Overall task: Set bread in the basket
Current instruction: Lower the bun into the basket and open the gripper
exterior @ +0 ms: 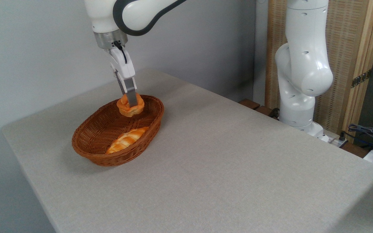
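Gripper [131, 103] clamps bun [130, 108] inside basket [89, 152] rim, above loaf [126, 139].

Lab; robot arm [303, 64], cloth-covered table [222, 161], cables [367, 131]

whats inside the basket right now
A braided loaf lies in the basket. The gripper holds the bun above its far end; the near wall hides part of the floor.

Woven wicker basket [89, 142]; glossy bread [129, 109]; seemingly matt cloth table [222, 161].
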You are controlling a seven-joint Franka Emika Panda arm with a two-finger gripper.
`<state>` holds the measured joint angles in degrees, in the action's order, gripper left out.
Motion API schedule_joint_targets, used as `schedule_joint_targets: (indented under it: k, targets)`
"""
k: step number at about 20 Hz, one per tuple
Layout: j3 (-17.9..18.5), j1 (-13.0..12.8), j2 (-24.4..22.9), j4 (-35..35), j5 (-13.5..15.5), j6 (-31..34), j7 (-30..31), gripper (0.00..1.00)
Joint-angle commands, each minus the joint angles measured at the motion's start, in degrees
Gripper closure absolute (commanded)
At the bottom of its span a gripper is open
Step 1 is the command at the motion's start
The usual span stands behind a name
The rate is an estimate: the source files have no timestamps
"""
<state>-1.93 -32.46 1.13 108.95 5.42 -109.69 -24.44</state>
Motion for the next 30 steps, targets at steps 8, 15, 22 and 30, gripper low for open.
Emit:
schedule_joint_targets:
  k: [8,15,22,30]
  targets:
    - [1.5,-0.8,-0.5,0.2,0.5,-0.2,0.5,0.0]
    - [1.7,-0.8,-0.3,0.2,0.5,-0.3,0.5,0.0]
    - [4.3,-0.3,-1.8,-1.8,0.5,0.0,0.3,0.0]
    - [16.0,0.1,-2.6,-14.1,-0.7,17.3,-7.0,0.0]
